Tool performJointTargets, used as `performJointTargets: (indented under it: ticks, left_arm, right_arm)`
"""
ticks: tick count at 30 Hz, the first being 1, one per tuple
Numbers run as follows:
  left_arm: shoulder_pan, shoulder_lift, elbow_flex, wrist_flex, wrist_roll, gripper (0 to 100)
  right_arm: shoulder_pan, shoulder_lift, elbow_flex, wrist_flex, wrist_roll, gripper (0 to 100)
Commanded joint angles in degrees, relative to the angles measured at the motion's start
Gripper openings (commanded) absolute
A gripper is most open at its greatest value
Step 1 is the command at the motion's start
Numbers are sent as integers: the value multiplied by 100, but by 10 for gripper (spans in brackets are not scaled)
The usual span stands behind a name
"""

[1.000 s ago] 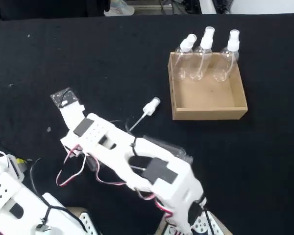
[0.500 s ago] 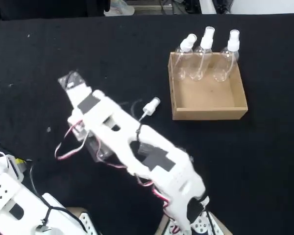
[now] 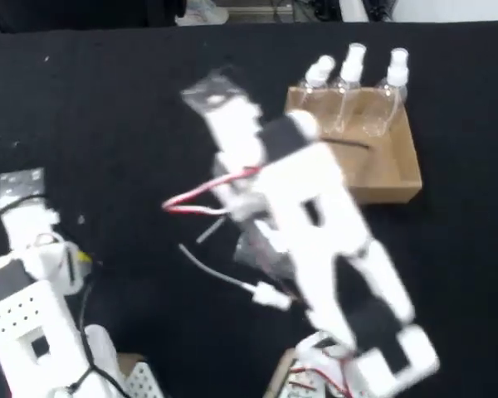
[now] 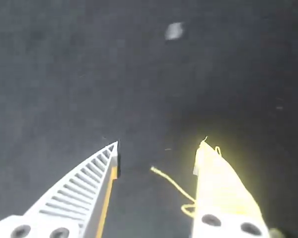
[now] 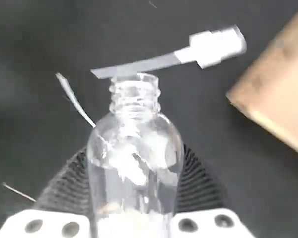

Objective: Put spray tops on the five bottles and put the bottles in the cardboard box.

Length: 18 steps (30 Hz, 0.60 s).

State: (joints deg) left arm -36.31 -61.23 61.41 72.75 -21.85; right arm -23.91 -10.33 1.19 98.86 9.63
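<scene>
My right gripper (image 5: 134, 173) is shut on a clear bottle (image 5: 134, 148) whose neck is bare and has no top. Just beyond that neck a white spray top (image 5: 211, 44) lies on the black cloth with its dip tube stretched out. A corner of the cardboard box (image 5: 273, 99) is close by. In the high view the right arm (image 3: 307, 191) reaches over the table's middle, partly covering the box (image 3: 394, 170). Three capped bottles (image 3: 349, 91) stand along the box's far wall. My left gripper (image 4: 159, 148) is open over bare cloth near the left edge (image 3: 21, 195).
Black cloth covers the whole table (image 3: 108, 99). Red and white cables (image 3: 203, 199) hang from the right arm. The arm bases stand at the near edge. A small pale speck (image 4: 174, 30) lies on the cloth ahead of the left gripper.
The right arm has swung from the left-centre of the table to the right and away, towards the box. The left arm has come further into view at the lower left.
</scene>
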Motion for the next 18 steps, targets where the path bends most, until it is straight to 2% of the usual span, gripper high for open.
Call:
performJointTargets:
  ticks: [1, 7, 13, 15, 18]
  left_arm:
    - [998, -97, -75, 35, 264, 250]
    - [1947, -97, -84, -158, 290, 250]
    - [2624, -44, 295, -976, 703, 250]
    - [2826, -35, 523, -1248, 853, 250]
    - [3029, -35, 963, -1697, 1037, 250]
  right_arm:
    - [1415, -1437, 1156, 167, 870, 10]
    - [4422, -3020, 3134, -536, 2927, 11]
    - [6857, -3090, 4251, -1952, 4325, 12]
    - [7420, -2844, 4356, -2787, 4510, 12]
    - [7789, -2149, 4418, -3780, 4527, 12]
